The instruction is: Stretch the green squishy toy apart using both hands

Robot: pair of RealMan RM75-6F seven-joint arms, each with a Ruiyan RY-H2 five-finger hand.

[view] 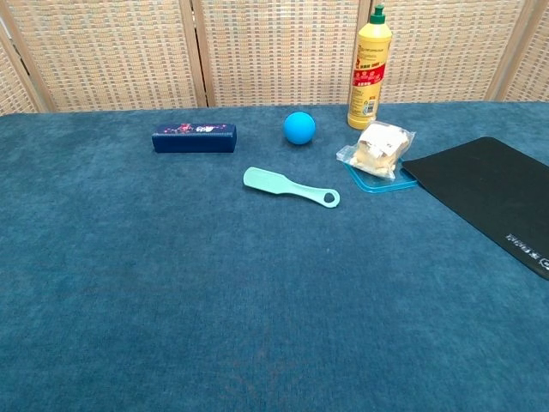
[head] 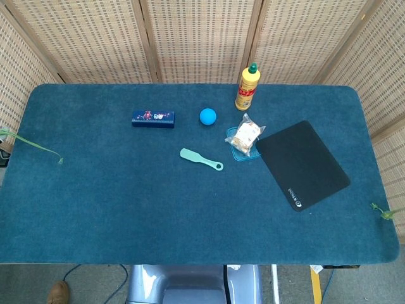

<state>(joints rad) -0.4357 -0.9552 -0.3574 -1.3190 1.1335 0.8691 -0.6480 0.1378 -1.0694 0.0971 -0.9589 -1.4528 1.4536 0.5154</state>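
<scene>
The green squishy toy shows only as two separate remnants in the head view. One thin green strand trails in from the left edge of the table and ends on the cloth. A small green piece lies at the table's right edge. No strand joins the two across the table. Neither hand appears in the head view or the chest view, and the chest view shows no part of the toy.
On the blue cloth table lie a dark blue box, a blue ball, a mint paddle, a yellow bottle, a bagged snack on a blue tray and a black mat.
</scene>
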